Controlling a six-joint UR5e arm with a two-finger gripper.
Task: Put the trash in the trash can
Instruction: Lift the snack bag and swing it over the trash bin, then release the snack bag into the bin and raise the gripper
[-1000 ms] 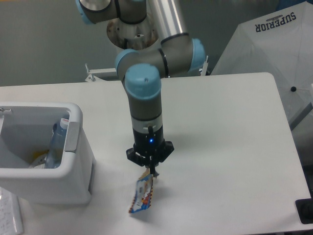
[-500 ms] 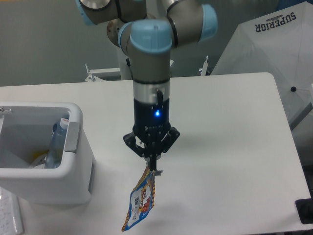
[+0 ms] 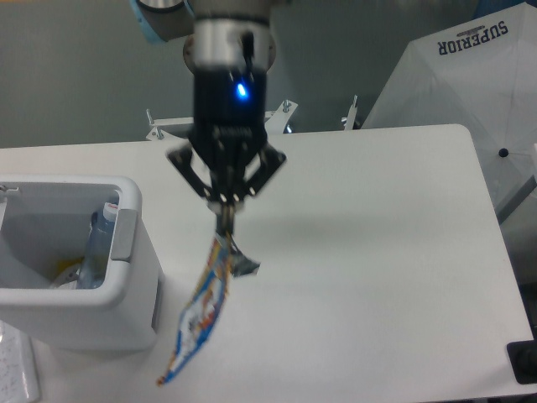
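Your black two-finger gripper [image 3: 225, 220] hangs above the white table [image 3: 377, 218], its fingers pinched together on the top corner of the blue snack bag with the cartoon print and yellow-orange edge [image 3: 200, 312]. The bag dangles free of the tabletop, slanting down and to the left, seen almost edge-on, so the print is hard to read. Its lower tip reaches nearly to the bottom of the picture.

Just left of the hanging bag stands the white boxy plastic trash can with rounded corners [image 3: 101, 315], a grey panel [image 3: 124, 234] on its right wall facing the bag. The bag's lower half hangs in front of the can's right side, near it; you cannot tell from this one view whether they touch. Inside the can you see the small clear plastic bottle with a red-blue label [image 3: 96, 243] leaning against the right wall, and a bit of yellow low in the bin [image 3: 65, 272], too small to identify.

To the right of the gripper the table runs bare to its rounded far corner and right edge. Past that edge sits a white folded canopy printed SUPERIOR [image 3: 470, 75], and a small black object [image 3: 522, 359] is cut off at the lower right corner. A white perforated piece [image 3: 17, 365] is cropped at the lower left. The arm's upper joints are cut off at the top of the picture.
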